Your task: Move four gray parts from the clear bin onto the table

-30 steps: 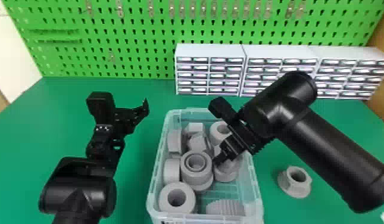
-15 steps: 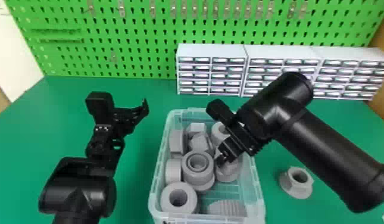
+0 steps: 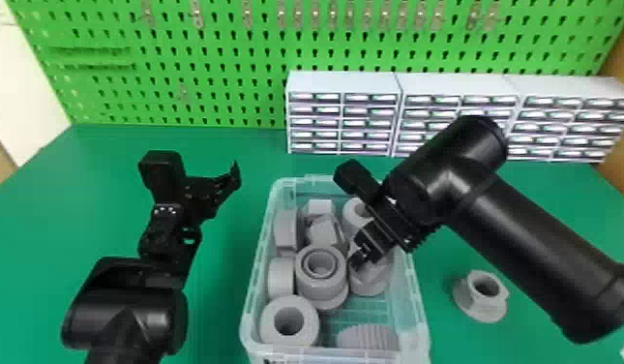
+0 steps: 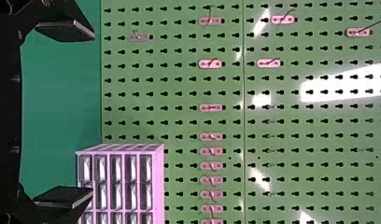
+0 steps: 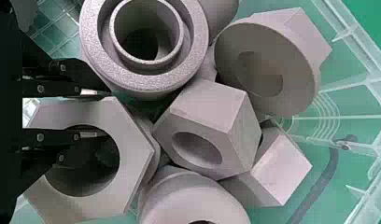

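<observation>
In the head view, taking the bin point(image 3: 424, 317) as my clock dial, my right gripper point(image 3: 359, 256) is down inside it at about three o'clock. From its wrist camera I see the fingers clamped on the wall of a gray hex part point(image 5: 135, 158), one finger in the hole and the other against the outer face. The hex part is in the bin, among other gray parts.

A double-ringed part point(image 3: 320, 297) is near the middle of my dial, just beside the gripped one. A thick ring point(image 3: 269, 324) lies toward seven o'clock, a ribbed part point(image 3: 366, 339) toward five, and another ring point(image 3: 351, 213) toward one, with a pale block point(image 3: 320, 205) near twelve.

One flanged part point(image 3: 480, 310) is outside, on the green surface point(image 3: 228, 150), a little past three o'clock and apart from the bin.

My left gripper point(image 3: 230, 179) is parked above the surface around ten o'clock, clear of the bin; its wrist camera gives me the two fingers wide apart with nothing between them. Drawer units point(image 3: 344, 82) stand from twelve round to two, and the green pegboard point(image 3: 218, 77) rises behind them.
</observation>
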